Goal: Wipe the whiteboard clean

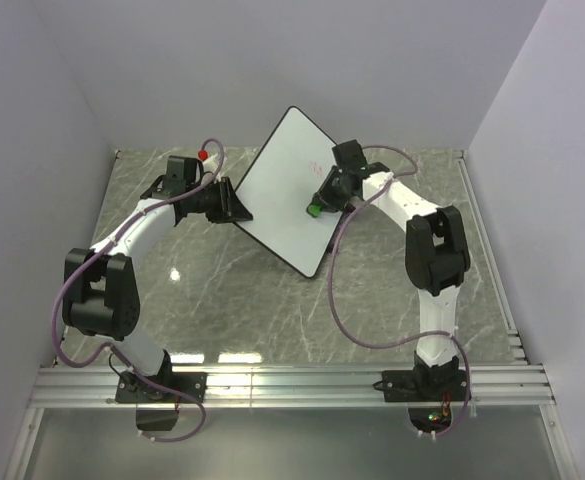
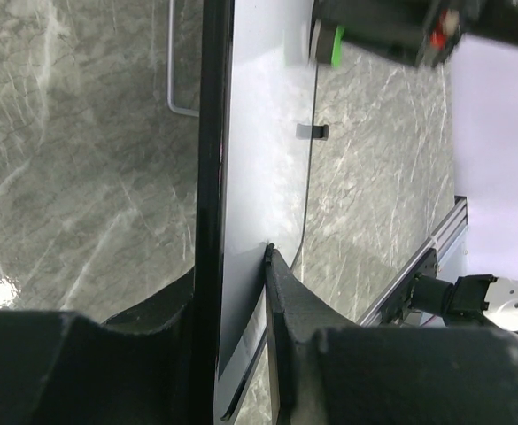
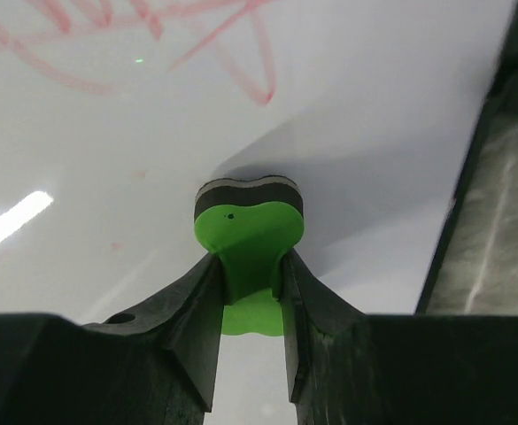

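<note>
Pinching the left edge of the large flat white rectangular whiteboard [image 1: 282, 180], with its rounded corners and thin black rim, the left tool [image 1: 234, 205] holds the board tilted up over the grey marble-patterned worktop [image 1: 232, 300], around the middle of it and toward the far wall. One corner of the board points up at the back wall and the opposite corner hangs low near the worktop; whether that corner touches cannot be told.

From the left wrist, the whiteboard [image 2: 267, 177] runs edge-on up the frame, and the left tool [image 2: 232, 292] has a black finger on each face of it, pressed onto the board. A small black foot [image 2: 312, 131] juts from the board's far rim.

The right tool [image 1: 322, 200] meets the white face from the right side, near the board's right edge. Its fingers [image 3: 188, 310] are clamped on the waist of a small green plastic bow-shaped eraser [image 3: 248, 230] with a dark felt layer, and the right tool [image 3: 250, 283] sets that felt flat against the whiteboard [image 3: 374, 106]. Faint red scribbled writing [image 3: 152, 35] lies above the eraser, apart from it. The board's black rim runs down the right of that view, with worktop [image 3: 498, 230] beyond it.

From overhead the eraser [image 1: 314, 210] shows as a green spot on the board
</note>
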